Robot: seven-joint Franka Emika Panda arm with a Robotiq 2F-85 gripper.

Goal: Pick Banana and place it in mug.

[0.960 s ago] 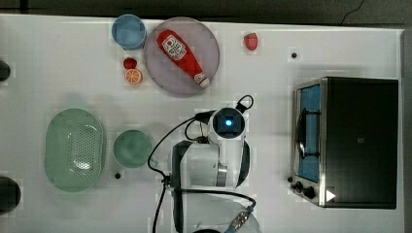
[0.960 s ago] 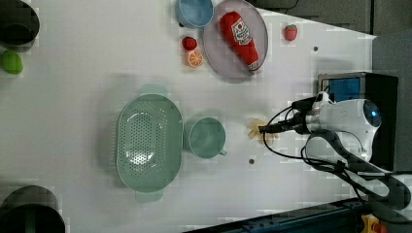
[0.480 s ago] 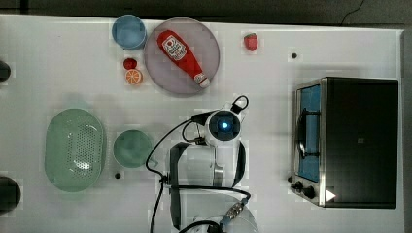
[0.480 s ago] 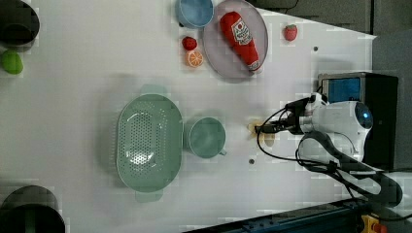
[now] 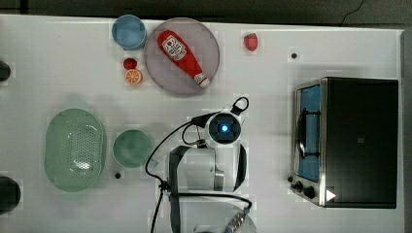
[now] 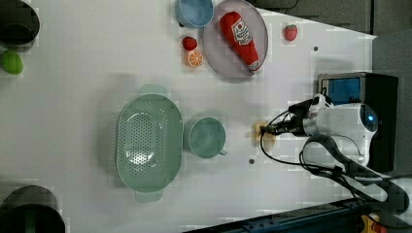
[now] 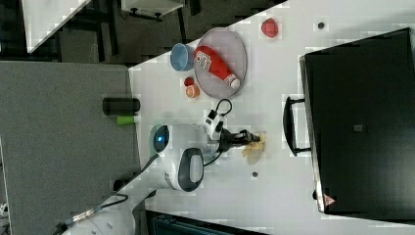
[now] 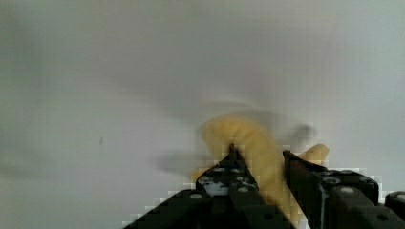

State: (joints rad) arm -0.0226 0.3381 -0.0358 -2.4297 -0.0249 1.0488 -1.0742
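Gripper (image 8: 260, 160) is down at the white table (image 5: 58, 63), jaws either side of the banana (image 8: 258, 143); I read them as pinching it. Banana lies on the table in the left view, right of the teal mug (image 6: 206, 138), apart from it.
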